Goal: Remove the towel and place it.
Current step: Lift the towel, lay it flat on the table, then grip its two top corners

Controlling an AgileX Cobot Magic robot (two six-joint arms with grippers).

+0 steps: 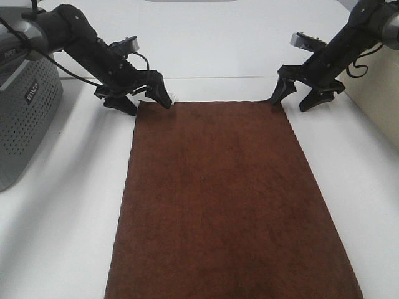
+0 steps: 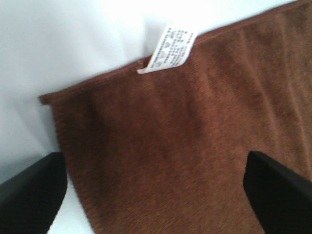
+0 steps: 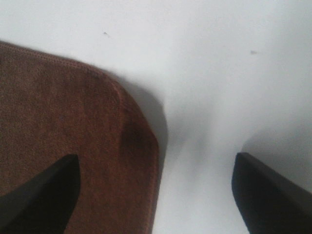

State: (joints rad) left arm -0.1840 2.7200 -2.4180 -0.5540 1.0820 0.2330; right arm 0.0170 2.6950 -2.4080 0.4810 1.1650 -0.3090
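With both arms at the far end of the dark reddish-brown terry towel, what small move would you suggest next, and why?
Probably ease both grippers down and close them. The left gripper and right gripper stand open, each straddling a far corner of the dark reddish-brown terry towel, which lies flat on the white table, not yet gripped.

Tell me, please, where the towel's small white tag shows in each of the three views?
Exterior high: the white tag sits at the far left corner of the towel, beside the left gripper.
Left wrist: it sticks out from the hem near the towel's corner, ahead of the open fingers.
Right wrist: not in it; only the towel's other far corner shows.
Shared landmark: the towel's stitched far hem.
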